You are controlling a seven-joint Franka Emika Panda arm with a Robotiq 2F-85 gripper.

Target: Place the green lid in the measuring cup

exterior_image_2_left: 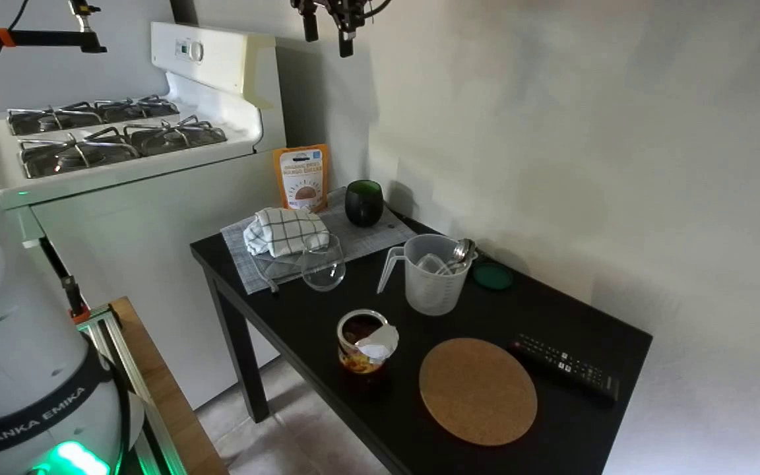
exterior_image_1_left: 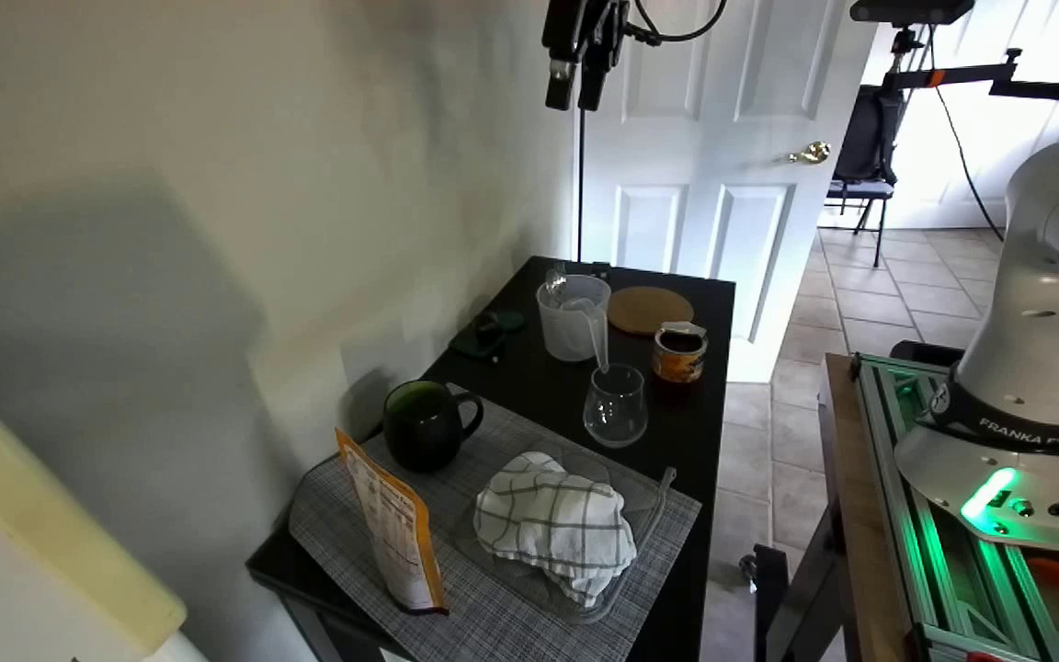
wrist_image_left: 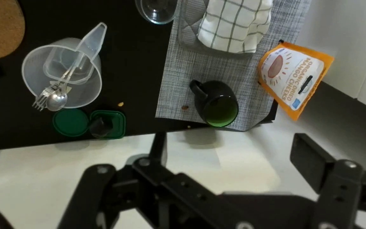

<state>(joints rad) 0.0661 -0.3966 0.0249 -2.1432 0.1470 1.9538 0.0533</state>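
Observation:
A round green lid (wrist_image_left: 70, 122) lies flat on the black table close to the wall, beside the measuring cup. A squarish green lid (wrist_image_left: 118, 125) lies next to it with a small dark object on top. The round lid also shows in an exterior view (exterior_image_2_left: 493, 276). The whitish translucent measuring cup (exterior_image_2_left: 434, 290) stands upright and holds a spoon, a fork and a clear plastic piece; it also shows in an exterior view (exterior_image_1_left: 568, 333) and in the wrist view (wrist_image_left: 86, 93). My gripper (wrist_image_left: 230, 143) is open and empty, high above the table in both exterior views (exterior_image_1_left: 574, 97) (exterior_image_2_left: 328, 41).
A clear glass (exterior_image_1_left: 617, 418) and an opened can (exterior_image_1_left: 679, 357) stand near the cup. A cork disc (exterior_image_2_left: 479, 392) and a remote (exterior_image_2_left: 565, 366) lie at one end. A dark mug (exterior_image_1_left: 424, 432), an orange bag (exterior_image_2_left: 302, 178) and a checked towel (exterior_image_1_left: 557, 515) occupy the grey mat.

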